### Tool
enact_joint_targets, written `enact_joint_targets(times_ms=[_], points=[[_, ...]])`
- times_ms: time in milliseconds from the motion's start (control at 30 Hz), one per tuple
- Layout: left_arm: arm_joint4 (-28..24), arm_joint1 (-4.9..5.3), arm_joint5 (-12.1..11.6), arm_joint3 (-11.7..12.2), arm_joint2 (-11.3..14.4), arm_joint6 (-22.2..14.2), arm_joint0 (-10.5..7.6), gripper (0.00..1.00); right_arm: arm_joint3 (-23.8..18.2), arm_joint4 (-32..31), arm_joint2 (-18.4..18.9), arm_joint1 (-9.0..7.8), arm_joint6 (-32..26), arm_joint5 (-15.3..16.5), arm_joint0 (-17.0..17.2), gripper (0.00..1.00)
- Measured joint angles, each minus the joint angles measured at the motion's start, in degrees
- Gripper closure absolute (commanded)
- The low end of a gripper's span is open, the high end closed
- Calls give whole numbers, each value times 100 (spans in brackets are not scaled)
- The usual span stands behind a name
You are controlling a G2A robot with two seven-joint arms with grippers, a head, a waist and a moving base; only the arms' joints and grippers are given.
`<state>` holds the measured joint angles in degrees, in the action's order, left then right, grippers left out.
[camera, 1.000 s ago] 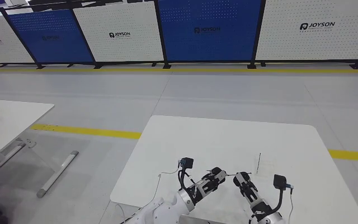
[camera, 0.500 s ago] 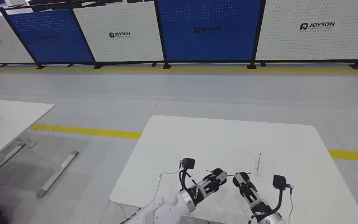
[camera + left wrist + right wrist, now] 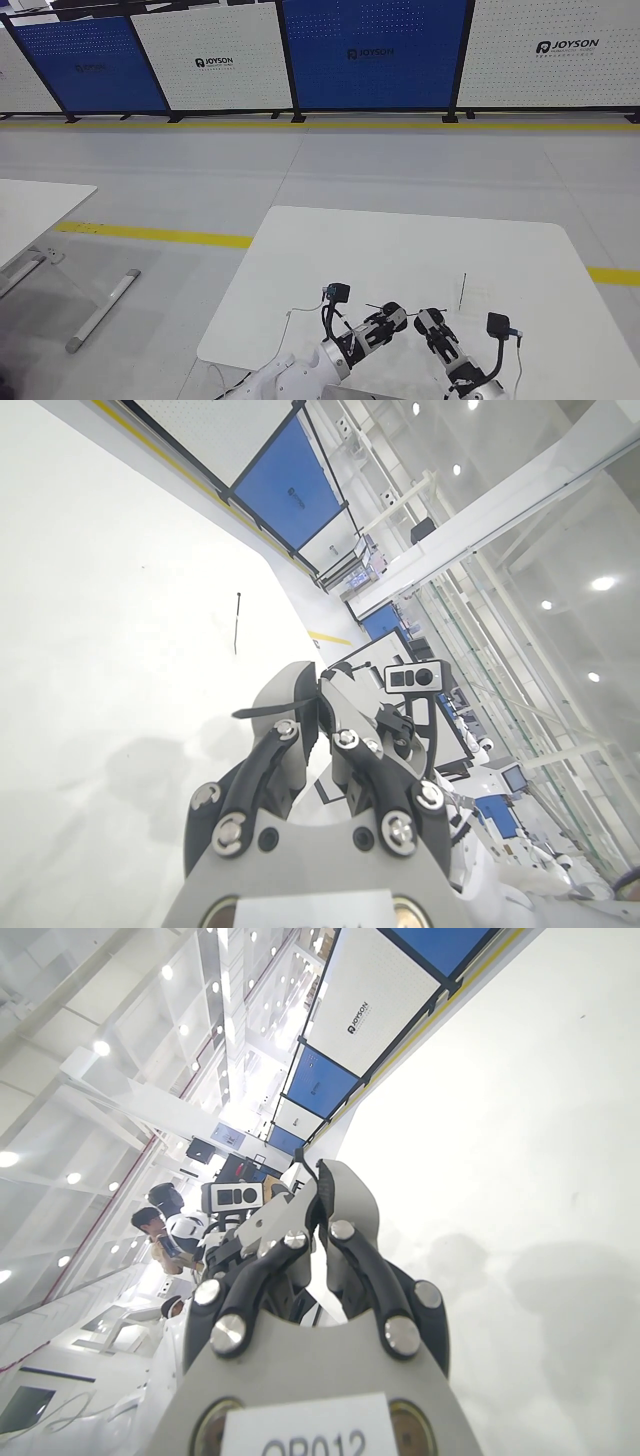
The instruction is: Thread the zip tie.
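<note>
Left gripper (image 3: 318, 695) clamps the thin black plastic zip tie (image 3: 265, 711) high above the white table (image 3: 400, 240), right gripper (image 3: 319, 1175) alongside pinching what looks like its other end; judged mid-alignment, next move needs the tail steered squarely into the head slot.

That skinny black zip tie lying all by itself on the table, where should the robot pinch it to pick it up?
Best near the middle of the loose zip tie, coming straight down from above and pinching across the strap. It lies flat and almost straight on the table, so nothing sticks up to catch from the side.
</note>
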<state>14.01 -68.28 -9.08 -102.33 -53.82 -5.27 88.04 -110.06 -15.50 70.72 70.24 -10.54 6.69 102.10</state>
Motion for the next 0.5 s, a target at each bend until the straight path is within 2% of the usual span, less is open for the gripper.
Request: enact_joint_targets(times_ms=[233,500], points=[[-30,4,-70,-1,7,-52,2,100,35,301,103,-13,-127,155,-2,100],[-76,13,-140,-30,-17,-77,24,100,81,260,79,-15,-167,67,-45,100]])
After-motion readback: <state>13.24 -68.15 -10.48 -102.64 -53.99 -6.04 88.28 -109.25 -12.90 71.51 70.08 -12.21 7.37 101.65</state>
